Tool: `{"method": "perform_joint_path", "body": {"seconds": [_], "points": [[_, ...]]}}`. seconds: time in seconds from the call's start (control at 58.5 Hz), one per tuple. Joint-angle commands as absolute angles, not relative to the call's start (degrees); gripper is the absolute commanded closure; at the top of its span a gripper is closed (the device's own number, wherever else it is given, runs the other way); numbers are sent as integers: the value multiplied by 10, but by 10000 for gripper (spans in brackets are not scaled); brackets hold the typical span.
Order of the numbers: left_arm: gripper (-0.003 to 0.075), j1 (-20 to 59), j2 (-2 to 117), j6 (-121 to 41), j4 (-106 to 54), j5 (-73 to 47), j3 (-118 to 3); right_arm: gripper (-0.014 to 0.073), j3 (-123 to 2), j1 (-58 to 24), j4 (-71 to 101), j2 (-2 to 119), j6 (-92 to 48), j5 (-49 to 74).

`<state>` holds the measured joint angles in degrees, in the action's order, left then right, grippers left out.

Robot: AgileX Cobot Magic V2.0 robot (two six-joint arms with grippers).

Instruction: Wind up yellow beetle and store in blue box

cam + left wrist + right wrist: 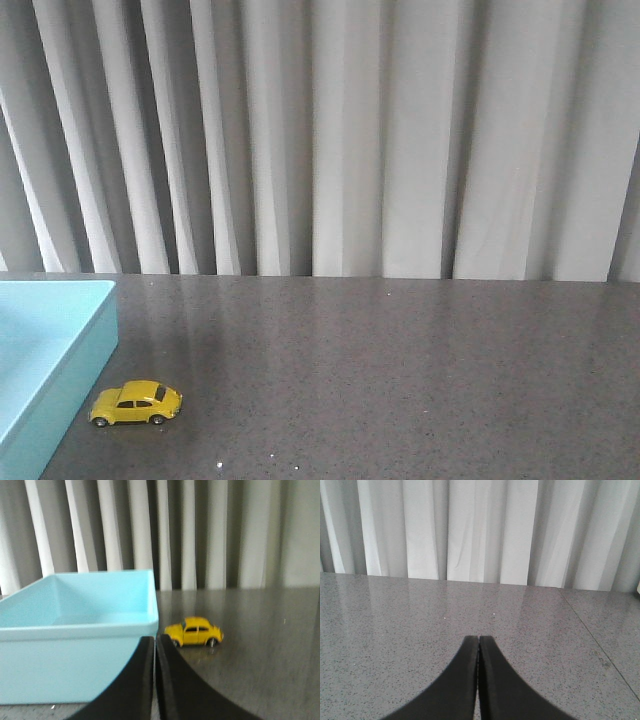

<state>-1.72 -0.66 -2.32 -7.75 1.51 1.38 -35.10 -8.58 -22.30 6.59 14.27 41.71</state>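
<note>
You have not started yet: the beetle (136, 403) sits on its wheels on the table (400, 370), just beside the box (50, 350), untouched. The box looks empty, though only part shows. Your left gripper (155, 645) and right gripper (479, 645) are both closed on nothing. Winding and storing both remain.

Left gripper (154, 645) with two matte black fingers (135, 690), smooth and curved, broad at the base, tapering to narrow tips, right gripper (479, 642) of identical black curved fingers (502, 690)
</note>
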Motion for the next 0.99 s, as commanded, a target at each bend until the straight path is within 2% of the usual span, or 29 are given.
{"method": "perform_joint_path", "body": {"seconds": [0.0, 0.274, 0.445, 0.667, 0.975], "points": [[722, -13, -4, 23, -127, 120, 5, 601, -362, -83, -237, 80, 142, 372], [722, -13, -4, 93, -174, 204, 5, 601, -362, -83, -237, 80, 142, 372], [718, -8, -3, 213, -130, 159, -14, 601, -362, -83, -237, 80, 142, 372], [706, 26, 56, 249, 89, 121, -156, 601, -362, -83, -237, 80, 142, 372], [601, 48, 267, 246, 199, 43, -392, 601, -362, -83, -237, 80, 142, 372]]}}
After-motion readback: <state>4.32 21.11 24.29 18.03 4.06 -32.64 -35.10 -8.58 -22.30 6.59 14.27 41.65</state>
